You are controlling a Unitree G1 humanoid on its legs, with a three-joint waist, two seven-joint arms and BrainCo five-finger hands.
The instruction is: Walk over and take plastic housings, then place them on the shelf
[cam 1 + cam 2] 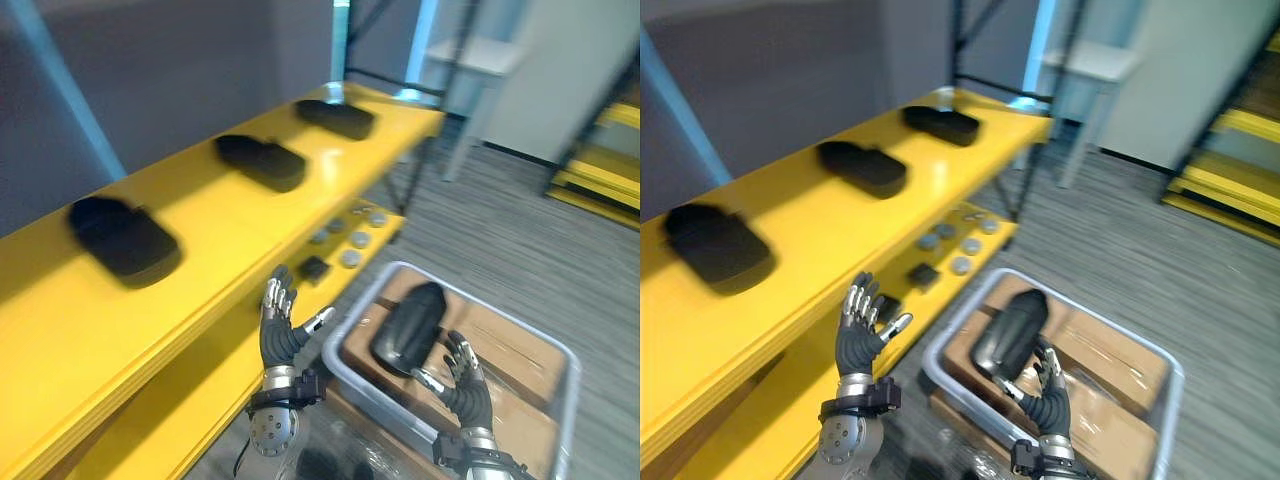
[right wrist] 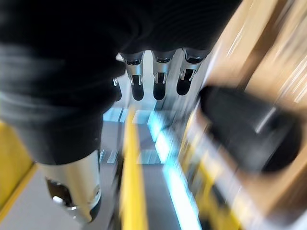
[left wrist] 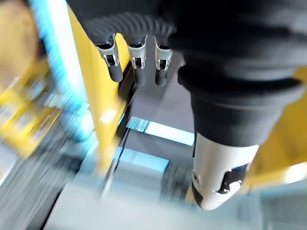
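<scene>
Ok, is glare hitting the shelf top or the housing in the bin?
Left eye view: a pale sheen on the yellow shelf top at its far end; right eye view: a soft highlight down the black plastic housing in the grey bin.

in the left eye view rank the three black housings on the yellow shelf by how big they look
1. nearest housing
2. middle housing
3. far housing, only slightly smaller

Nearness to the camera likely causes this; true sizes may match.
</scene>
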